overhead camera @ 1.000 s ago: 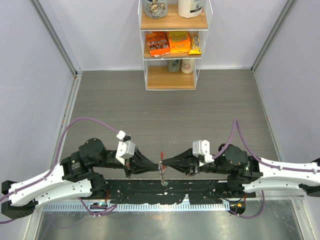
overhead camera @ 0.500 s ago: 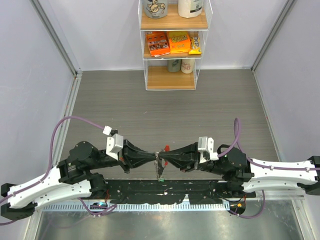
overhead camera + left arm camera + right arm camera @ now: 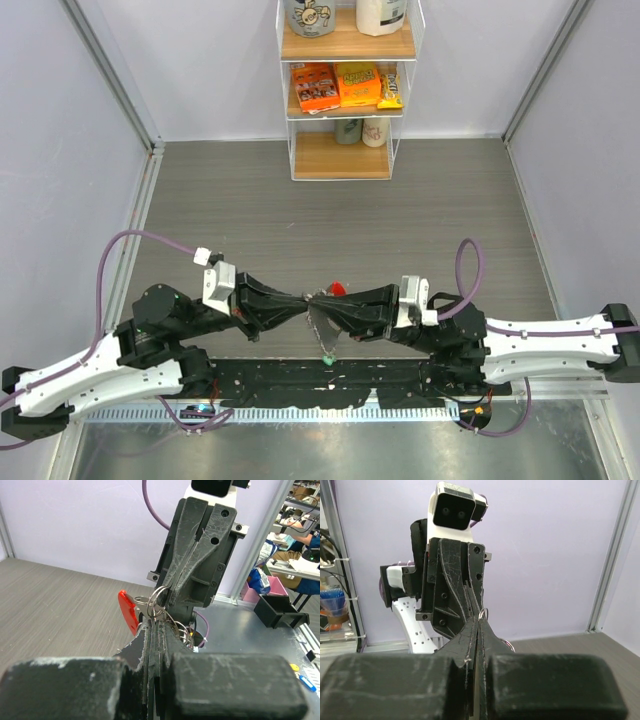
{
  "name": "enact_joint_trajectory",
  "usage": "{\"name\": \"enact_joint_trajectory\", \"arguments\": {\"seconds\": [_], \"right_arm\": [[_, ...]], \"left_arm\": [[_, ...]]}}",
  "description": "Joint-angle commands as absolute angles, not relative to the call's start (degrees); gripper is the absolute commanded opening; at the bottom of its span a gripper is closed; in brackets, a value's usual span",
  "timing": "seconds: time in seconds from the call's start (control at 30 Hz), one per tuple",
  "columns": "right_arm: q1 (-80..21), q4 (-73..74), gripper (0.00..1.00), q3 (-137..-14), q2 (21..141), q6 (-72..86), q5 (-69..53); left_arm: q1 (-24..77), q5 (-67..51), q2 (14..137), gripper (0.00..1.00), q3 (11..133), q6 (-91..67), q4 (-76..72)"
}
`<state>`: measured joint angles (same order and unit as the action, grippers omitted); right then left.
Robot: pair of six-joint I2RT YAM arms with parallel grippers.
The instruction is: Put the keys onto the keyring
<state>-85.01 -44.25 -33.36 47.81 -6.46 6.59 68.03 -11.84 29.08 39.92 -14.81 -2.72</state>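
My left gripper [image 3: 308, 298] and right gripper [image 3: 323, 305] meet tip to tip in mid-air, both pinched narrow on the keyring [image 3: 156, 599]. Expect light, stiff, slippery wire — grip the ring itself, not the red fob [image 3: 338, 288]; the green charm [image 3: 327, 357] dangles loosely below.

Desk [image 3: 240, 200]: grey wood-grain top.
White shelf rack [image 3: 340, 157] stands at the far edge; black mounting rail [image 3: 300, 380] runs along the near edge.
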Motion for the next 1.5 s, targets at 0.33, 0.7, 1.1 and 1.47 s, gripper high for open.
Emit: {"name": "enact_joint_trajectory", "arguments": {"seconds": [0.33, 0.7, 1.1, 1.47], "right_arm": [[-88.3, -63.8, 0.06, -32.7, 56.2, -18.9, 9.8], [-88.3, -68.4, 0.05, -31.7, 59.3, -22.2, 8.4], [-88.0, -67.7, 0.05, -32.3, 60.1, -21.7, 4.9], [-87.8, -66.4, 0.05, -31.7, 58.5, -21.0, 3.3]], "left_arm": [[68.3, -11.4, 26.9, 0.0, 39.0, -16.6, -7.8], [68.2, -17.7, 26.7, 0.0, 40.3, -18.5, -9.9], [68.3, -27.8, 30.8, 0.0, 42.3, -19.9, -17.8], [68.3, -31.6, 33.5, 0.24, 44.4, -21.4, -20.3]]}}
